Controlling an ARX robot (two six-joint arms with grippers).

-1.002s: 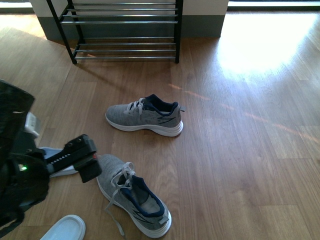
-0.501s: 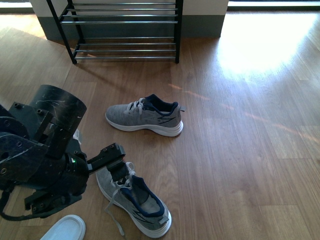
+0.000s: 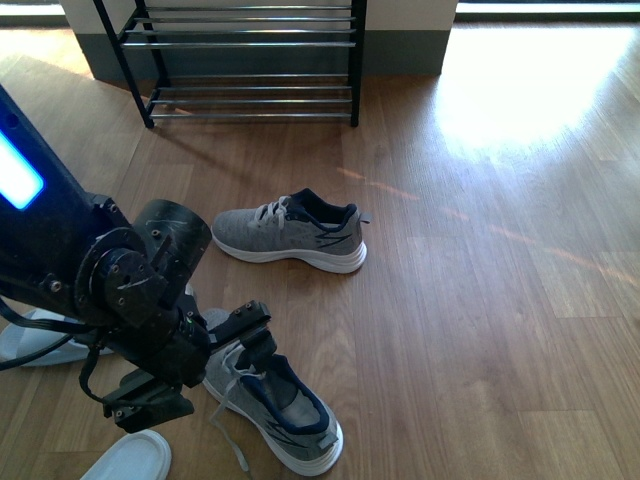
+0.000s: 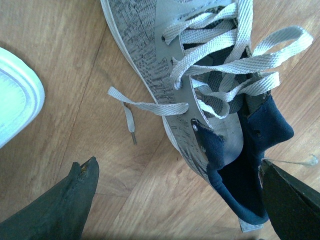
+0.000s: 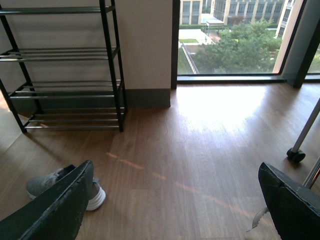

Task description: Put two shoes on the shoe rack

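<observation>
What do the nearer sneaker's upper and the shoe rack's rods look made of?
Nearer sneaker: grey knit fabric, matte, visible heathered weave; flat woven laces; navy collar looks like soft textile. Shoe rack rods: likely chromed metal, thin with bright reflections.

Front: high up, tilted down over floor [image 3: 480, 300] toward shoe rack [image 3: 250, 70]. Left wrist: close above near sneaker [image 4: 200, 85]. Right wrist: far back, facing rack, sharing far sneaker [image 5: 45, 181] with front.

Wooden floor [image 3: 500, 300], white wall [image 5: 145, 45], large window [image 5: 230, 40]
</observation>
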